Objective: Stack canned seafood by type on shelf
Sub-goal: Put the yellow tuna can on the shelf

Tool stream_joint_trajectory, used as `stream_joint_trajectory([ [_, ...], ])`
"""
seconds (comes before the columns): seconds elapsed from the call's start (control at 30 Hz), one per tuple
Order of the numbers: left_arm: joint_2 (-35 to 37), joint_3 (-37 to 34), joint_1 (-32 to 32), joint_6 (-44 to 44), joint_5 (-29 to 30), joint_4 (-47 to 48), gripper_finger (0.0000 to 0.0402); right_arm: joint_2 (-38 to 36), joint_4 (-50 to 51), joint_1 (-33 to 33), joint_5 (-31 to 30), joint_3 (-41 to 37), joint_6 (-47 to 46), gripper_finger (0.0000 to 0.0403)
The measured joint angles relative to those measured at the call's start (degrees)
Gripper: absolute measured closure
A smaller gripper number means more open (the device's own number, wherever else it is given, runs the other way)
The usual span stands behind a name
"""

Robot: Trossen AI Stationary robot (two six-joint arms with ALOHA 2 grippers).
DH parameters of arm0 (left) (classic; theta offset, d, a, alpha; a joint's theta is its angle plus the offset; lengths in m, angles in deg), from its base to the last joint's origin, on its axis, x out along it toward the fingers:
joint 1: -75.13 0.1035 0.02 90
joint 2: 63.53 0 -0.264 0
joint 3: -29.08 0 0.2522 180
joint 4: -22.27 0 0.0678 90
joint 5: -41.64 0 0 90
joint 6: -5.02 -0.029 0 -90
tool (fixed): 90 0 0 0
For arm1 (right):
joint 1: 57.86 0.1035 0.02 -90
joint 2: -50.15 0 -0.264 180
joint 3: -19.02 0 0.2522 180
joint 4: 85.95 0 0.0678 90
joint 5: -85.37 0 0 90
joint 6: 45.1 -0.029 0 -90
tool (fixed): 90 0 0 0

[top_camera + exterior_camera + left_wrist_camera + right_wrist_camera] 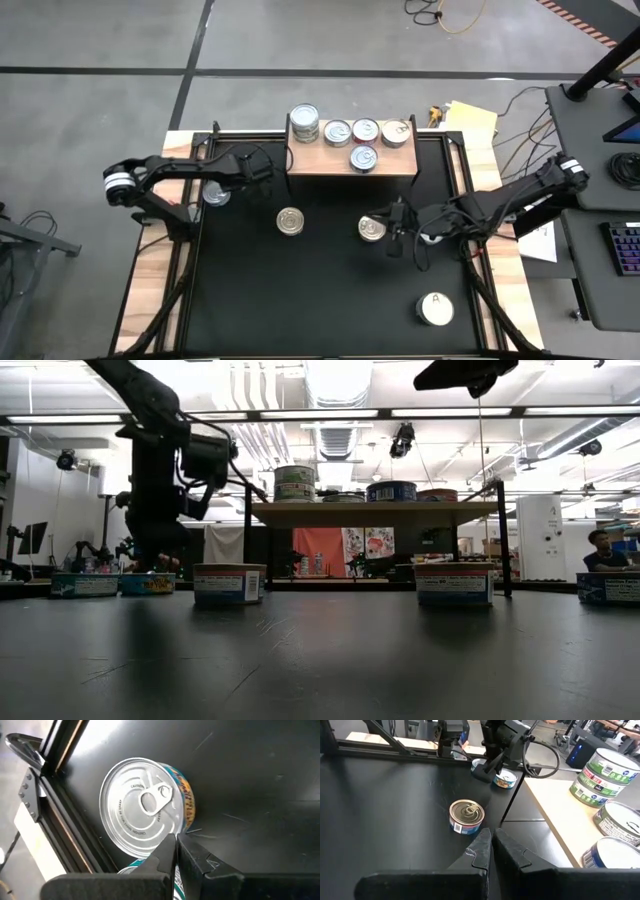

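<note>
Big black surface [320, 300] with the wooden shelf [352, 165] at its far edge, holding a stack of three tins [304, 124] plus four singles. Left tool [175, 851] is pressed together right over a silver tin [216, 194] by the left rail, maybe touching it. Right tool [491, 845] is pressed together beside another tin [371, 228]. Three more tins sit loose, including the white-topped "A" tin [435, 309].

Beyond your black work surface [320, 300] with its light wooden edges, a yellow cable [455, 15] loops on the grey concrete floor [100, 40]. A dark side desk [600, 150] carries a black keyboard [625, 248]. A seated person [603, 550] shows in the room behind.
</note>
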Motion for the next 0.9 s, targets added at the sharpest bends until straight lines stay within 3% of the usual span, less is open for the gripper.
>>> stream_joint_trajectory([
  [0.13, -1.58, -0.04, 0.04, 1.16, 2.53, -0.37, 0.0401, 0.59, 0.20, 0.00, 0.08, 0.00, -0.16, 0.0390],
  [0.53, -4.75, -0.13, 0.04, 0.89, 2.80, -1.53, 0.0401, 0.55, 0.71, 0.00, 0.09, 0.00, -0.82, 0.0390],
  [0.9, -4.20, -0.11, -0.15, 1.26, -3.01, 0.48, 0.0401, 0.55, 0.76, 0.00, 0.09, 0.00, -0.79, 0.0390],
])
